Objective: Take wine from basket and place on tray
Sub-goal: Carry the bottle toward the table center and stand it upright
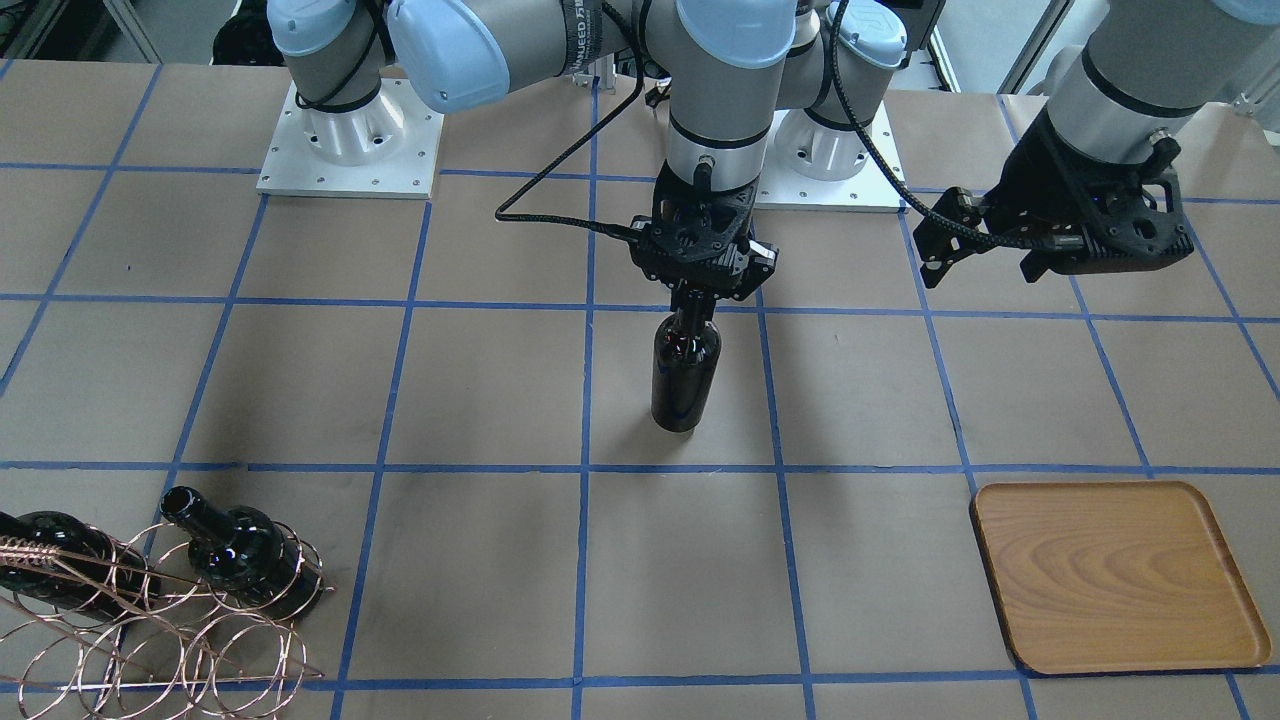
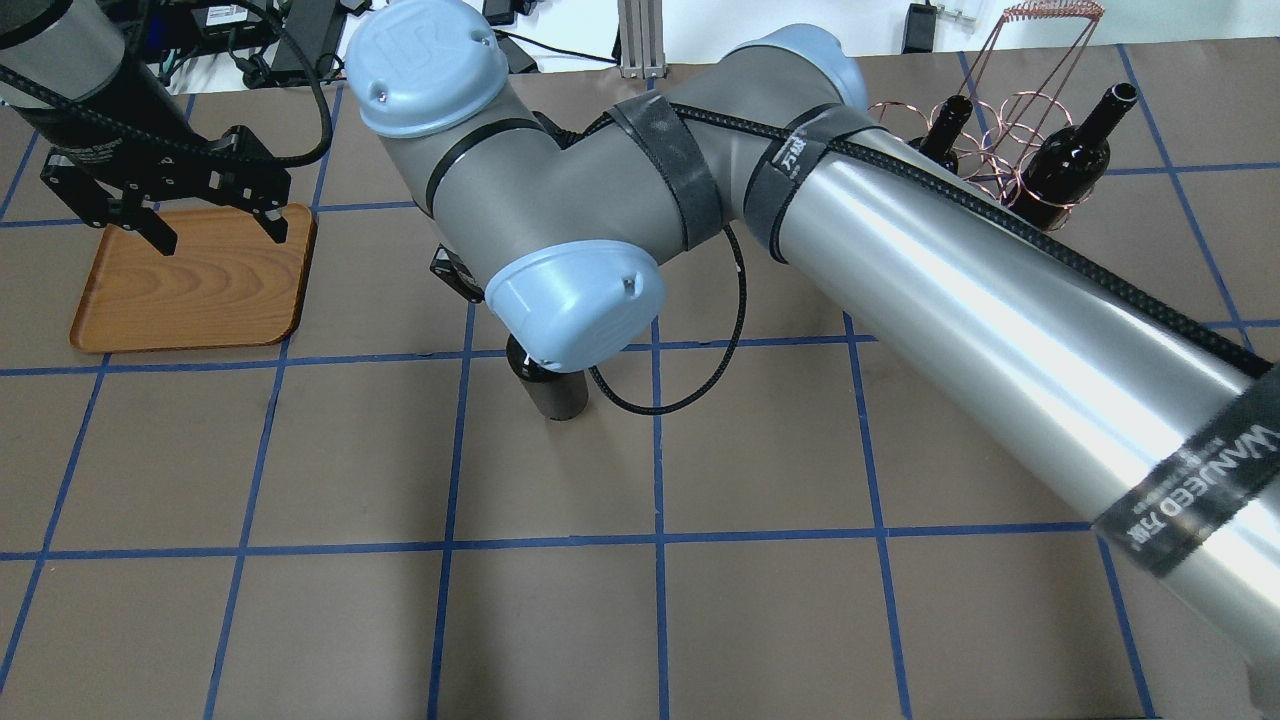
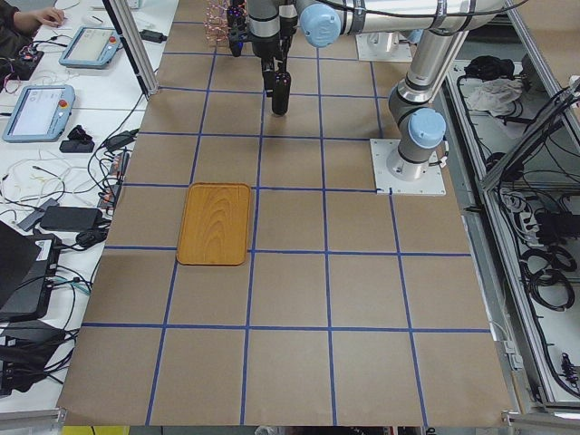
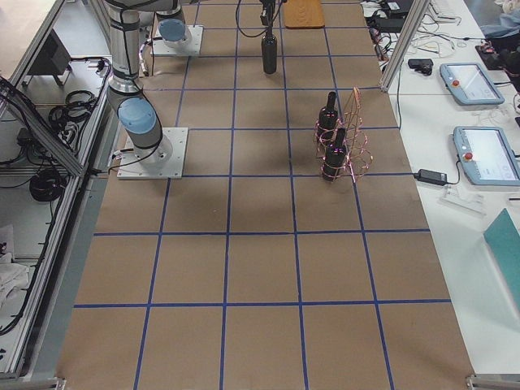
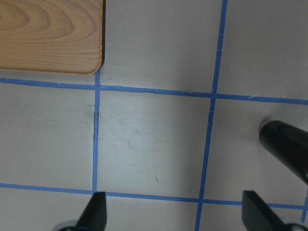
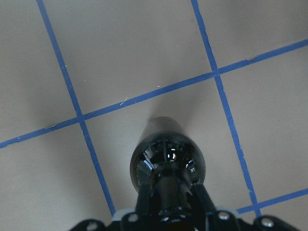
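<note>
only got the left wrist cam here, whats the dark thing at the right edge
Observer: A wine bottle, upright. The right gripper is shut on its neck.
Operator: any left in the basket
Observer: Yes, the basket holds two more bottles.
Operator: i only see a tray corner, anything on it
Observer: No, the tray is bare in the front view.

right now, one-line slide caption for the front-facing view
Right end effector grips a wine bottle upright by its neck mid-table, between the wire basket and the empty wooden tray.
</note>
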Controlling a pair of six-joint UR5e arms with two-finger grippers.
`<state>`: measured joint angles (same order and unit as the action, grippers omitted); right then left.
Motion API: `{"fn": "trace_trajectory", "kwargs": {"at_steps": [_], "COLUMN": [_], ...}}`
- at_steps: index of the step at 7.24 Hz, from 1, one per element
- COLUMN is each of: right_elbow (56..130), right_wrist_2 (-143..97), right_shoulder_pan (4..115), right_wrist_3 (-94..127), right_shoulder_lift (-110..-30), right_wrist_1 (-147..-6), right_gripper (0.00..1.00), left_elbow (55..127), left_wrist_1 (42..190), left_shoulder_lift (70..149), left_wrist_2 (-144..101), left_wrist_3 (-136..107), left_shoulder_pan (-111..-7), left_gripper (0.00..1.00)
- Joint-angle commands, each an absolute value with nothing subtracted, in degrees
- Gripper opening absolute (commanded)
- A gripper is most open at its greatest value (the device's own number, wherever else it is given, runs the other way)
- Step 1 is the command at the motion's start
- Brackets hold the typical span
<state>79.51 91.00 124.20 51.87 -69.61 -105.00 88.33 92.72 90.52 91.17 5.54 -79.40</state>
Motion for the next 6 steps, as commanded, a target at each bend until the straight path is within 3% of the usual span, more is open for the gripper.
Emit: {"fn": "trace_trajectory", "kwargs": {"at_steps": [1, 6], "right_elbow": [79.45, 79.19], "right_wrist_2": [91.23, 91.58], "right_shoulder_pan": [124.37, 122.71], "right_wrist_3": [51.94, 47.15], "right_shoulder_lift": [-69.7, -73.37], "right_wrist_1": [-105.21, -102.24], "right_gripper": [1.0, 1.0], "left_elbow": [88.33, 88.33], "left_wrist_1": [93.16, 92.37], "left_shoulder_lift": [90.35, 91.05], "left_wrist_2": [91.75, 95.54], "left_wrist_3": [5.54, 4.32], "left_shoulder_pan": [-79.45, -79.72], "left_gripper": [1.0, 1.0]}}
